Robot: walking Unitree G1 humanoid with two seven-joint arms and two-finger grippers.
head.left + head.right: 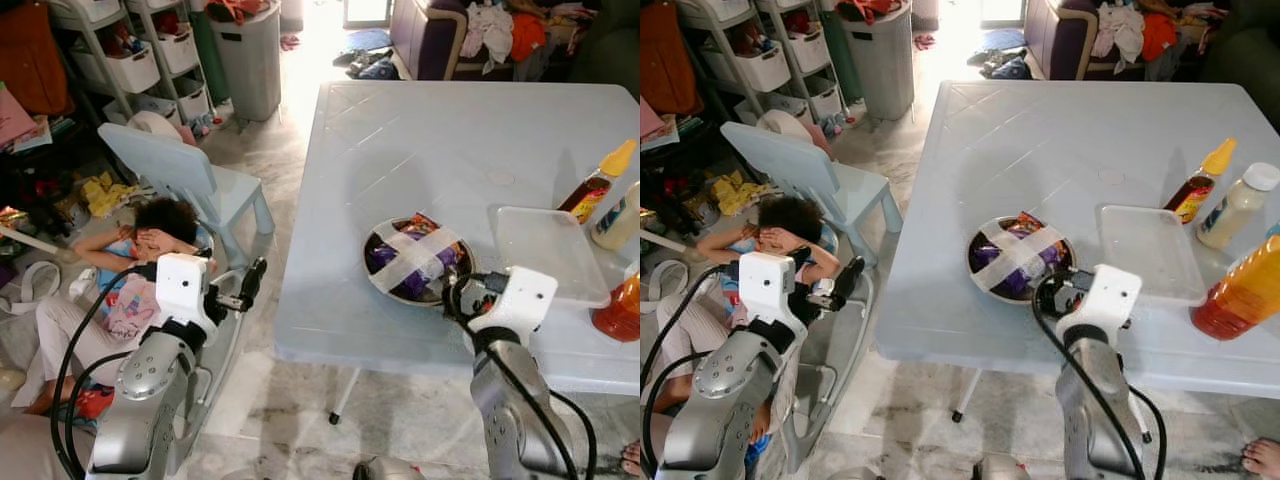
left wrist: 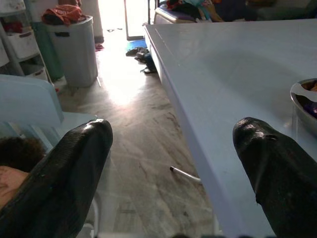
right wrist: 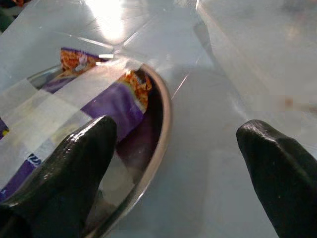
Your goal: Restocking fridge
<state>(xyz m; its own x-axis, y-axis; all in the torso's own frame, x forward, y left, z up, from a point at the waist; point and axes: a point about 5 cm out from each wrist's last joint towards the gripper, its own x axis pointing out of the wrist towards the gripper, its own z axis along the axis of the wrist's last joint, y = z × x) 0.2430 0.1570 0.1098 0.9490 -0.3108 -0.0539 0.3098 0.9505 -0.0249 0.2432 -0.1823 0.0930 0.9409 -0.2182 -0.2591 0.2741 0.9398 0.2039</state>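
Right gripper hovering, jaws apart, straddling rim of taped metal bowl of purple snack packets on pale blue table. Left gripper idling off-table, jaws apart.

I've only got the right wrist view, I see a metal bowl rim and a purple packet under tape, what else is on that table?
Observer: Past the bowl, toward the robot's right, lies a clear plastic tray, with sauce bottles beside it.
Operator: Where is the right hand relative to the bowl?
Observer: The right hand is open at the bowl's near right rim, one finger over the rim, the other outside it.
Operator: And the left hand?
Observer: The left hand is open, off the table's left edge, over the floor.
Operator: Anything near it?
Observer: A person lies on the floor by a pale blue chair, close to that arm.
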